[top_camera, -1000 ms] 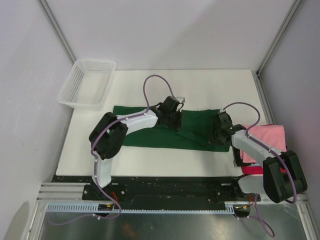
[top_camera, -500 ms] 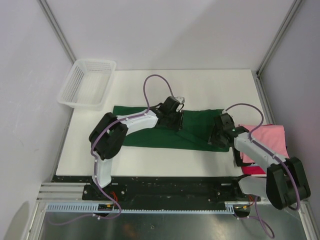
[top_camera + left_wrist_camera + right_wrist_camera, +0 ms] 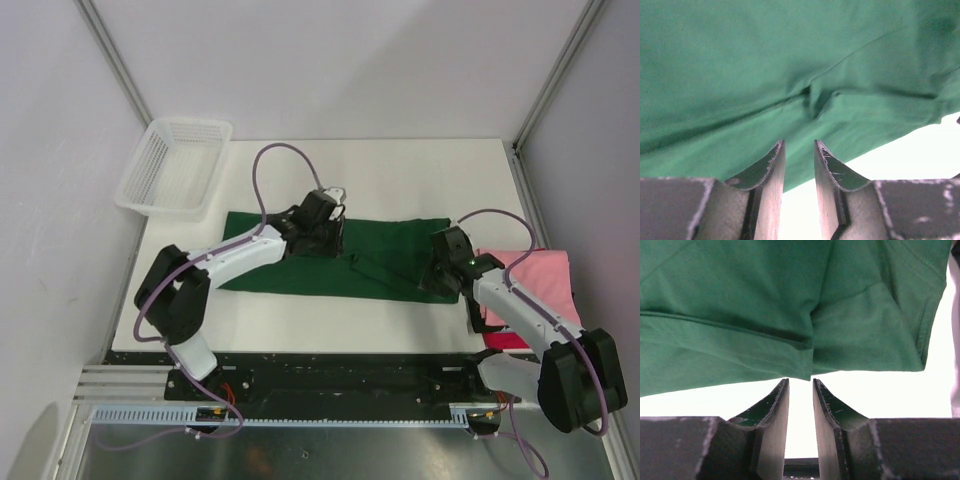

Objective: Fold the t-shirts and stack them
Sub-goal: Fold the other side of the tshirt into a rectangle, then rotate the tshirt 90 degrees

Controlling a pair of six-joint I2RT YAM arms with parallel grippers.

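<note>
The large plain dark green cloth t-shirt (image 3: 385,265) lies spread in a long band across the white table (image 3: 420,170). My left claw (image 3: 799,145) is low over its middle, a pucker of cloth just past the tips. My right claw (image 3: 800,381) sits at the shirt's right end, its hem corner just at the tips. Both claws are closed to a narrow slit; I cannot tell whether either pinches cloth. The folded pink t-shirt (image 3: 545,275) lies just right of the green one.
</note>
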